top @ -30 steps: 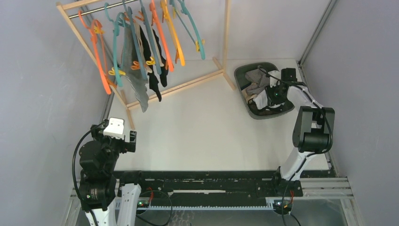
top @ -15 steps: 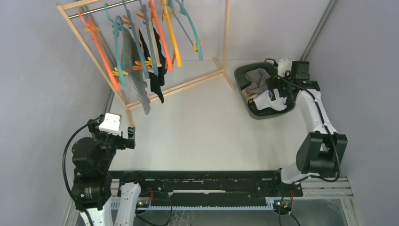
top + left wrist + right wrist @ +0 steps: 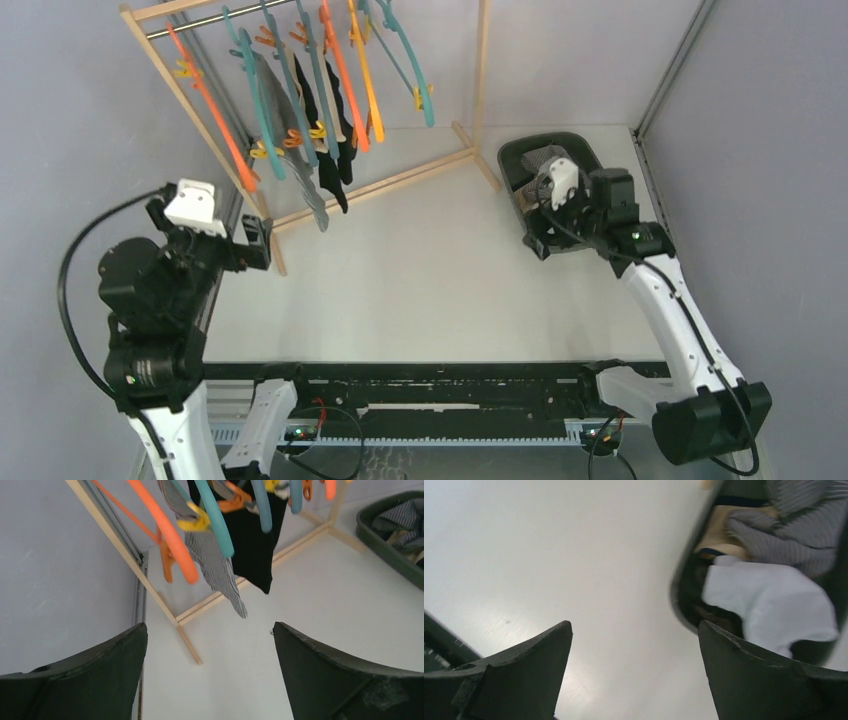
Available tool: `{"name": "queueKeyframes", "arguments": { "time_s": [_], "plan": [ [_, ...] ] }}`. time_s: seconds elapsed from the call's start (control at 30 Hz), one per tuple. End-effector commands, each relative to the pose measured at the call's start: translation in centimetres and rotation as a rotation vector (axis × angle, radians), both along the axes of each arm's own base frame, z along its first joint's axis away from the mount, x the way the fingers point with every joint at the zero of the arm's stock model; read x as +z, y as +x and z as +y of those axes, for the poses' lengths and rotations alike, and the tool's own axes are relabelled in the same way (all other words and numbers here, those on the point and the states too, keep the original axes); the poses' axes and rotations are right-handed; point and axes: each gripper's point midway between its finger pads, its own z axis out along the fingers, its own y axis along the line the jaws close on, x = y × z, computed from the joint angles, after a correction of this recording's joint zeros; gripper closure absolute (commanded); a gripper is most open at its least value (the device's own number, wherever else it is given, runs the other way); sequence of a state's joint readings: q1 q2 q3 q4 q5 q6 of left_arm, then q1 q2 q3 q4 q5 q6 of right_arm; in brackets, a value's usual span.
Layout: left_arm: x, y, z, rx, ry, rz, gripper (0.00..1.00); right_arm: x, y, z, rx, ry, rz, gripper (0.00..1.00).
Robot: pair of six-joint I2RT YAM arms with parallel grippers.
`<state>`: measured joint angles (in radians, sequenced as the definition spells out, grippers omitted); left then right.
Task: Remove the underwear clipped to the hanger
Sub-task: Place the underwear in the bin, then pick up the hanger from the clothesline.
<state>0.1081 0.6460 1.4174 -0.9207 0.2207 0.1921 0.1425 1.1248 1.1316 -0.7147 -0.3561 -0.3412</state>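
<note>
Two grippers are gaping empty. You're seeing the left gripper [image 3: 210,627] facing the rack [image 3: 400,178] at the far-left corner of the worktop [image 3: 430,280], where grey underwear [image 3: 216,566] and black underwear [image 3: 256,545] are hanging clipped. The right gripper [image 3: 634,625] is hovering over the rim of the bin [image 3: 545,138], far-right corner, white underwear [image 3: 769,605] lying inside.

We see a robotics lab cell: plain grey partition walls [image 3: 60,100], aluminium frame rails [image 3: 675,68], a white counter [image 3: 430,270].
</note>
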Motion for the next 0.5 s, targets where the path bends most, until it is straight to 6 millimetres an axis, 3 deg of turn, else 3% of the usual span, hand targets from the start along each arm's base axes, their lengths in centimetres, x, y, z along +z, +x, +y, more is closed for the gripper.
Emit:
{"name": "queueKeyframes", "arguments": {
  "time_s": [0.0, 0.33, 0.47],
  "plan": [
    [5.2, 1.6, 0.3, 0.024, -0.046, -0.065, 0.03, -0.3, -2.1, 3.1, 0.098, 0.069, -0.030, 0.06],
    [12.1, 6.0, 0.2, 0.034, -0.142, -0.093, 0.12, -2.2, -2.6, 3.1, 0.113, 0.041, 0.011, 0.07],
    [13.2, 7.7, 0.0, 0.045, -0.135, -0.086, 0.14, -2.3, -2.7, 3.0, 0.116, 0.037, 0.010, 0.07]
  ]
}}
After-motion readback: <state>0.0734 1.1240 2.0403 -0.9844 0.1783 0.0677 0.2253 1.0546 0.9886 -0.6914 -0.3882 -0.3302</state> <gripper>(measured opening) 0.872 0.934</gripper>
